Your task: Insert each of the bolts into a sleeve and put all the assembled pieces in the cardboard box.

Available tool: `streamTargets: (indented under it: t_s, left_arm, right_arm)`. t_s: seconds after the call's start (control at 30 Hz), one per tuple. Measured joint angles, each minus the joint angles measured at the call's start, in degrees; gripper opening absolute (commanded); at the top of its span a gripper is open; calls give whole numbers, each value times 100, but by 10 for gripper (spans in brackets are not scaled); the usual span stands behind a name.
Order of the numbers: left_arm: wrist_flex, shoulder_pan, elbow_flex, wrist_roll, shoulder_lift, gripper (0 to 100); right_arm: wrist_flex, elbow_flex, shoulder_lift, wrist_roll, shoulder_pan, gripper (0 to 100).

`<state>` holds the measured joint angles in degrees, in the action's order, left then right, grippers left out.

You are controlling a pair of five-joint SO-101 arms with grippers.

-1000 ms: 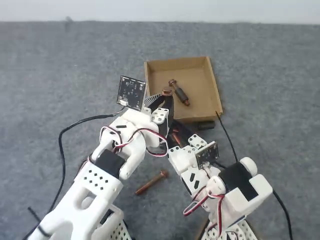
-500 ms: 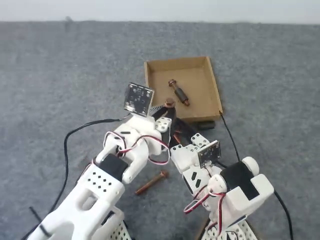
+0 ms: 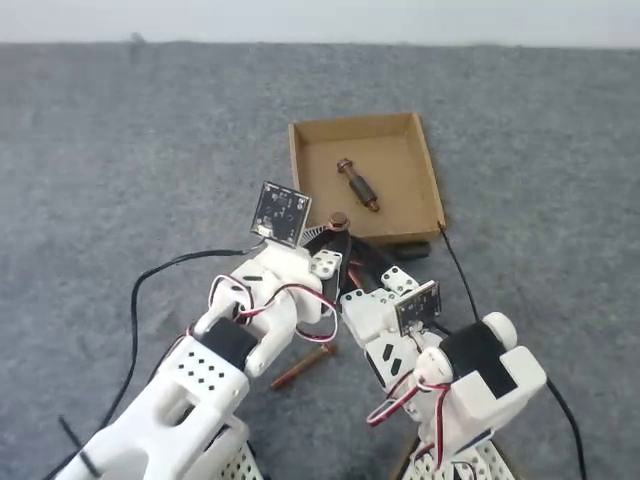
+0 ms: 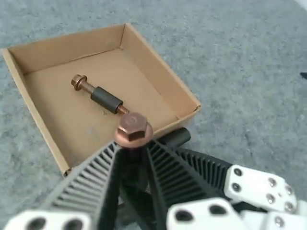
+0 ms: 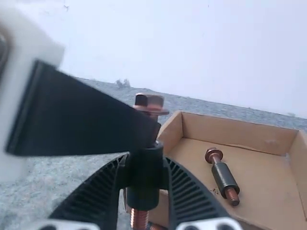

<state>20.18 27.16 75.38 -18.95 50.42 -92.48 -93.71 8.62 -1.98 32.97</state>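
My left gripper [image 4: 133, 146] is shut on a copper bolt [image 4: 133, 128], held upright with its hex head on top. My right gripper [image 5: 144, 168] is shut on a black sleeve [image 5: 144, 184]. The bolt [image 5: 149, 102] passes down through that sleeve, and its threaded tip shows below. In the high view the two grippers meet just in front of the cardboard box [image 3: 430, 180], left gripper [image 3: 337, 233] above right gripper [image 3: 351, 272]. An assembled bolt and sleeve [image 3: 358, 186] lies inside the box.
A loose copper bolt [image 3: 301, 367] lies on the grey carpet between the two arm bases. A spare black sleeve [image 3: 409, 249] rests against the box's near wall. The left arm's cable [image 3: 140, 290] loops over the carpet at the left.
My left gripper has carried the bolt back from over the box's near corner towards the right gripper, and the bolt's head now sits lower, above the held sleeve. The right arm has barely moved.
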Motion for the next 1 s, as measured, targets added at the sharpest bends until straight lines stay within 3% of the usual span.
streamTargets:
  t_s: [0.23, 0.43, 1.0]
  left_arm:
    - [-659, 18, 369, 9, 0, 21]
    - [-668, -18, 378, 0, 0, 143]
    - [-475, 0, 466, -18, -26, 141]
  right_arm:
    - [0, 0, 0, 0, -44, 6]
    - [0, 0, 0, 18, -167, 6]
    - [-44, 0, 26, 26, -290, 6]
